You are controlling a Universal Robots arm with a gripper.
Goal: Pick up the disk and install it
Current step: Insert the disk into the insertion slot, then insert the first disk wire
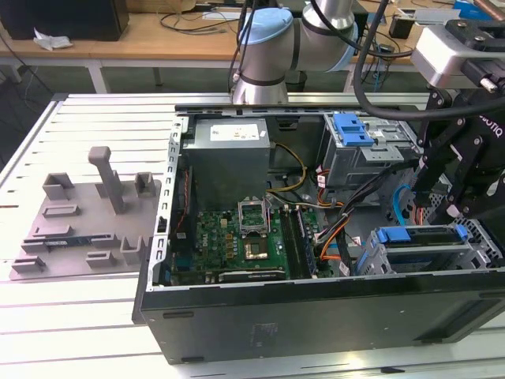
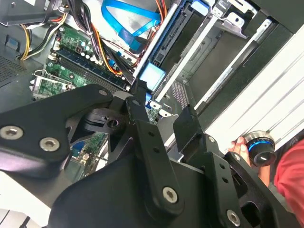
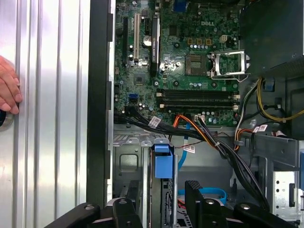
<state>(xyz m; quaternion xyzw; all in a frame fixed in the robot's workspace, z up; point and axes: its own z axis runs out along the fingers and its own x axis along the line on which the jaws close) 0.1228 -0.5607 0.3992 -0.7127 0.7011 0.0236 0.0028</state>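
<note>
The tool (image 3: pixel 161 197) hangs released and empty, its fingers (image 3: pixel 194 198) spread to straddle the disk (image 3: pixel 163 165), which stands on edge directly beneath it in the drive cage (image 3: pixel 128 164) slot, blue rail uppermost, seemingly seated already

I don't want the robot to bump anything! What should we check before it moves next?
1. Tool open: ok, its fingers stand apart.
2. Disk between the fingers: ok, it sits in the gap.
3. Disk fully seated in the drive cage: cannot tell.
4. Black cables clear of the tool: ok, they run off to one side.
5. Person's hand outside the computer case: ok, it is over the table.
</note>
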